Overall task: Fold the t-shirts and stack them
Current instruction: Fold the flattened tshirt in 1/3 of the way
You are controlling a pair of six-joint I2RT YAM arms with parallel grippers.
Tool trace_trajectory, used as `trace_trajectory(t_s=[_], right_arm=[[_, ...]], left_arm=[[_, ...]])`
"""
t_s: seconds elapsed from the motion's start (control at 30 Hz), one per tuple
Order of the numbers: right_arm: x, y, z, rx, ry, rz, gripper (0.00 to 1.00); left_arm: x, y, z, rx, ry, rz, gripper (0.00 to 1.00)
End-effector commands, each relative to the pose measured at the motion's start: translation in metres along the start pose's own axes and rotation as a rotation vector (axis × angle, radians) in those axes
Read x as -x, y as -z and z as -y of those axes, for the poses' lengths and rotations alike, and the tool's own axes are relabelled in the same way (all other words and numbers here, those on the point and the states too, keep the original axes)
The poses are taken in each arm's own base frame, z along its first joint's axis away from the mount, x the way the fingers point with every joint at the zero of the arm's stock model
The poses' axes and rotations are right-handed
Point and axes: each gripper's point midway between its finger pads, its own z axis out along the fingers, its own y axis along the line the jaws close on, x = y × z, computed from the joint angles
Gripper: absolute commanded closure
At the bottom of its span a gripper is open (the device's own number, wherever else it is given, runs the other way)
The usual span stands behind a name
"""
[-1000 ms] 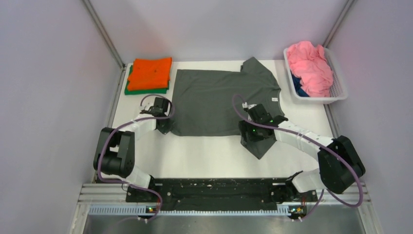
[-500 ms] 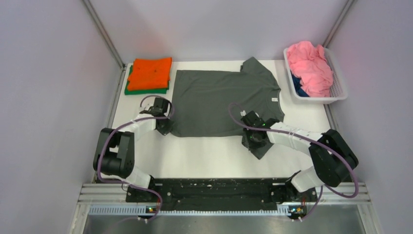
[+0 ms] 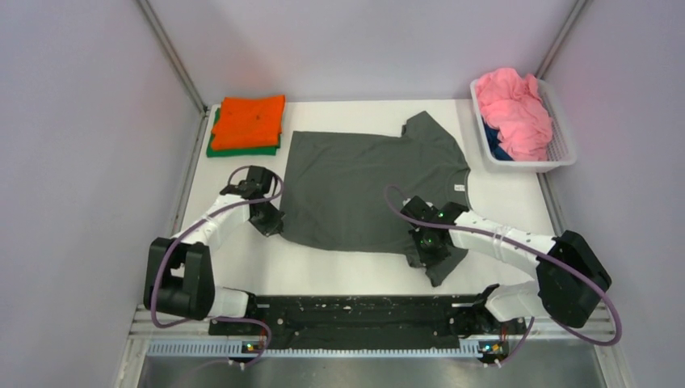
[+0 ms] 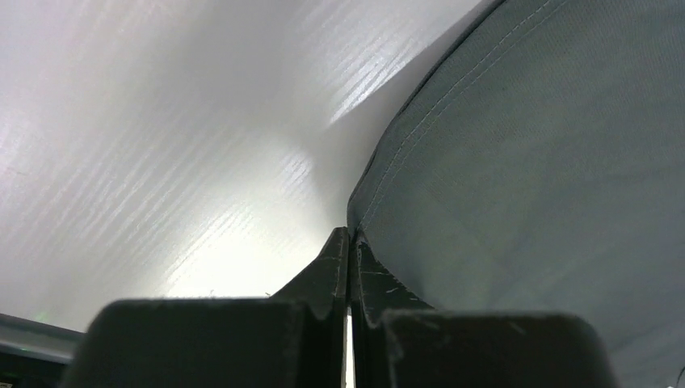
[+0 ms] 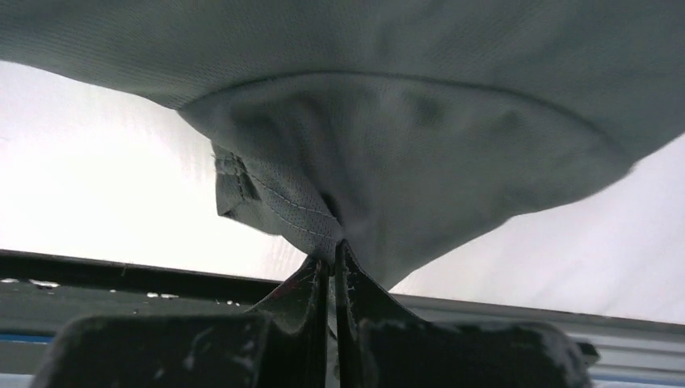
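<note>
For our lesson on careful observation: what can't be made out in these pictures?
- Top view: blue shirt, mostly buried under the pink shirt in the basket.
- Top view: green shirt, only edges showing beneath the orange shirt.
- Top view: neck label of the dark grey shirt, print too small.

The left arm (image 3: 212, 225) reaches far, then bends right — left fingers (image 4: 333, 271) pressed flat together, held low. The right arm (image 3: 501, 240) stretches left, right fingers (image 5: 313, 283) also closed tight.
</note>
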Motion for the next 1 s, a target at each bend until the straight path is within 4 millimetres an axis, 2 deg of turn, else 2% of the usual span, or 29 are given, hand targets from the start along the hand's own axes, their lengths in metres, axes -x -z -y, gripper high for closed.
trace_trajectory(t_s=[0.0, 0.17, 0.3, 0.53, 0.7, 0.83, 0.97], right_arm=[[0.048, 0.03, 0.012, -0.086, 0.031, 0.116, 1.0], [0.099, 0.052, 0.011, -0.024, 0.025, 0.217, 1.0], [0.136, 0.066, 0.028, -0.098, 0.073, 0.275, 1.0], [0.184, 0.069, 0.058, -0.189, 0.112, 0.313, 1.0], [0.201, 0.06, 0.07, -0.214, 0.149, 0.314, 1.0], [0.199, 0.049, 0.09, -0.298, 0.221, 0.246, 1.0], [0.201, 0.046, 0.104, -0.336, 0.279, 0.231, 1.0]], left_arm=[[0.0, 0.012, 0.018, -0.061, 0.013, -0.041, 1.0], [0.022, 0.021, 0.05, -0.133, 0.058, 0.007, 1.0], [0.04, 0.023, 0.068, -0.132, 0.086, 0.028, 1.0], [0.067, 0.01, 0.092, -0.11, 0.129, 0.032, 1.0], [0.086, 0.002, 0.109, -0.11, 0.149, 0.051, 1.0], [0.101, -0.002, 0.115, -0.079, 0.158, 0.084, 1.0], [0.106, -0.01, 0.127, -0.087, 0.146, 0.071, 1.0]])
